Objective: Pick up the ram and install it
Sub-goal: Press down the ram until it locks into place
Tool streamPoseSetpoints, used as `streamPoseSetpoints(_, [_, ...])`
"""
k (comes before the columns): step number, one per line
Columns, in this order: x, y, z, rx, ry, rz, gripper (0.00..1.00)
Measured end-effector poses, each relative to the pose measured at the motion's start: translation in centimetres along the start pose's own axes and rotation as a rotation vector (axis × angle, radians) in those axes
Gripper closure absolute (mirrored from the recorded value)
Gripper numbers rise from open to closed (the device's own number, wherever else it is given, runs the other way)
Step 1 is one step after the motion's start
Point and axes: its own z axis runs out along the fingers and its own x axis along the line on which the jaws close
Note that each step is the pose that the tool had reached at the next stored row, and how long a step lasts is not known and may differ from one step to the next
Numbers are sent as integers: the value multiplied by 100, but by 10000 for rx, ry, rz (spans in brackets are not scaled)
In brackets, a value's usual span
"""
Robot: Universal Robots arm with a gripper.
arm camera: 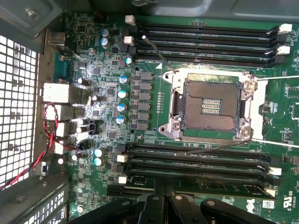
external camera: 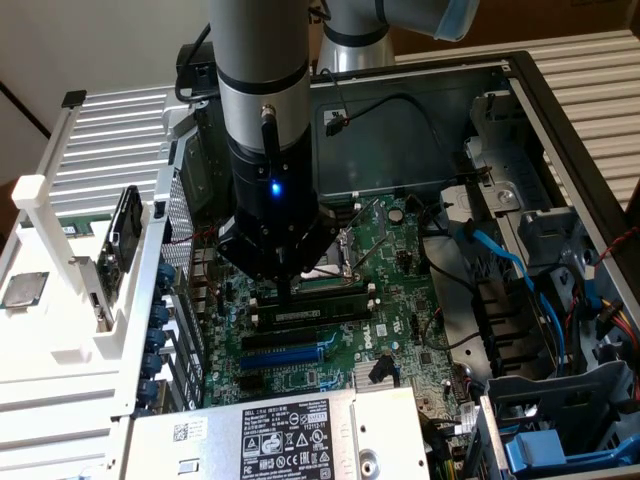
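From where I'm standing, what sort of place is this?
Probably a computer repair or assembly bench. An opened desktop computer case lies flat with its green circuit board exposed, cables running through it, and a robot arm reaching down over the memory stick in its slot.

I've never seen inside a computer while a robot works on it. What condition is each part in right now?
Hand: shut, down over the memory slots.
Ram: lying along a slot beside the hand's tip; fully seated or not, cannot tell.
Processor socket: empty, contacts bare.
Computer case: side open.
Blue expansion slot: empty.
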Motion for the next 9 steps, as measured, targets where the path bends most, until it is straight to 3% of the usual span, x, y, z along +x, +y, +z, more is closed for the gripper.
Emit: streamPoseSetpoints(9, [5,-1,27,-19,-2,4,90])
